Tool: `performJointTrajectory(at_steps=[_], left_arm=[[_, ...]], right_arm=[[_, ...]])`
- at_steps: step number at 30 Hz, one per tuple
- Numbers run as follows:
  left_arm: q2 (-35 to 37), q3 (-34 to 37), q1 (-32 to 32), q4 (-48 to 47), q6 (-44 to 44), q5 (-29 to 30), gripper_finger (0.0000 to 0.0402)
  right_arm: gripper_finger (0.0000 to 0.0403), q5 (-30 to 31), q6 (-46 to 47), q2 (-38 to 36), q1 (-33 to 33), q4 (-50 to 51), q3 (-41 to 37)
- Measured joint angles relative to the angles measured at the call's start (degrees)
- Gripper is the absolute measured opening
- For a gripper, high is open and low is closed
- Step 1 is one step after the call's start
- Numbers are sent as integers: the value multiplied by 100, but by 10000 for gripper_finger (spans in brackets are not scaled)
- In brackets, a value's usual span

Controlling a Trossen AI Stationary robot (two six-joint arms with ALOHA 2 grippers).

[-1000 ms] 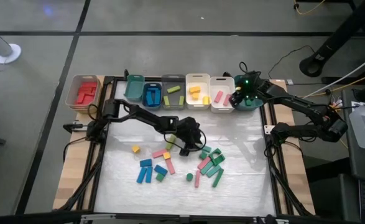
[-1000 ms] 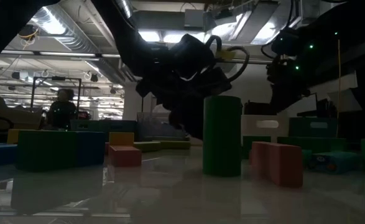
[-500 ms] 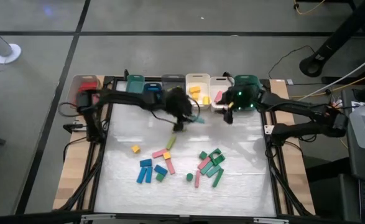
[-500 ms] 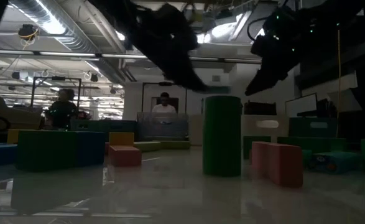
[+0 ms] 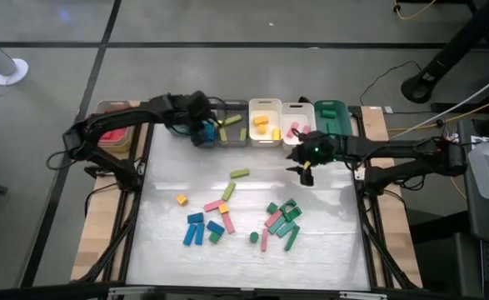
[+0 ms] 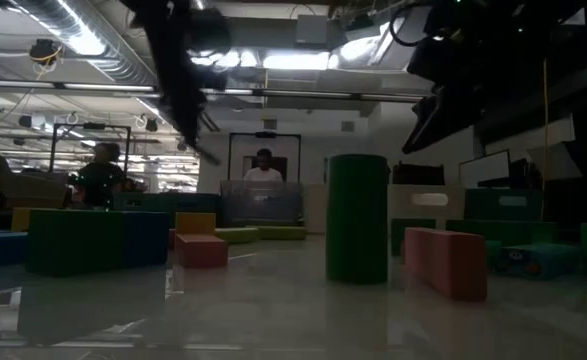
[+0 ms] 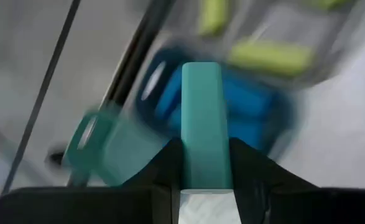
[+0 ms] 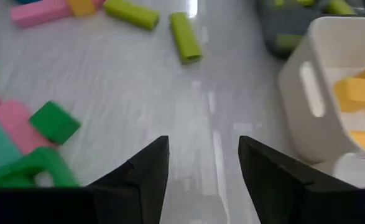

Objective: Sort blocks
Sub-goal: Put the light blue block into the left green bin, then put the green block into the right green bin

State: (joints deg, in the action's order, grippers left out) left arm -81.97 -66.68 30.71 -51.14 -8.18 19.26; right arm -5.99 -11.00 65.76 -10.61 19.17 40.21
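two claws (image 5: 201, 127) (image 5: 305, 171) — both raised

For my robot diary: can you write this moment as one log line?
left claw: shut on teal block, over blue bin | right claw: open, empty, above table

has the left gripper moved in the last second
Yes. The left gripper, holding a teal block, went from over the loose blocks mid-table up to the row of bins, now by the blue bin.

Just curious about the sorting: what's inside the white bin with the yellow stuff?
The white bin holds a few yellow blocks, some stacked. Whatever lies beneath those blocks is covered. The right gripper hovers open over the table nearby.
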Motion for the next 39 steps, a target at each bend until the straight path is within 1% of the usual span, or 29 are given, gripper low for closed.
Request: performJointTrajectory(at_steps=[3,6,10,13,16,20,25,29,34,39], left_arm=[[48,296,380,-79,285,395,84],[55,665,780,153,428,692,84],[46,1212,1218,879,507,757,93],[46,1581,1416,1468,444,755,101],[46,1843,1502,1840,414,751,111],[46,2028,1522,1993,423,742,129],[46,2060,1520,2055,504,733,152],[46,2060,1520,2066,535,722,168],[46,2060,1507,2067,542,670,174],[46,2060,1500,2075,544,646,170]], right_arm=[[193,-1,0,0,212,106,-4],[193,0,4,0,408,89,-65],[193,1,7,0,635,86,-156],[193,1,20,0,792,79,-216],[193,122,21,0,923,53,-299],[193,296,22,84,1074,23,-447],[193,30,25,350,1308,-22,-481],[193,-122,24,653,1581,-331,-481],[193,-121,39,1133,1861,-633,-481],[193,-115,183,1687,1891,-783,-481]])
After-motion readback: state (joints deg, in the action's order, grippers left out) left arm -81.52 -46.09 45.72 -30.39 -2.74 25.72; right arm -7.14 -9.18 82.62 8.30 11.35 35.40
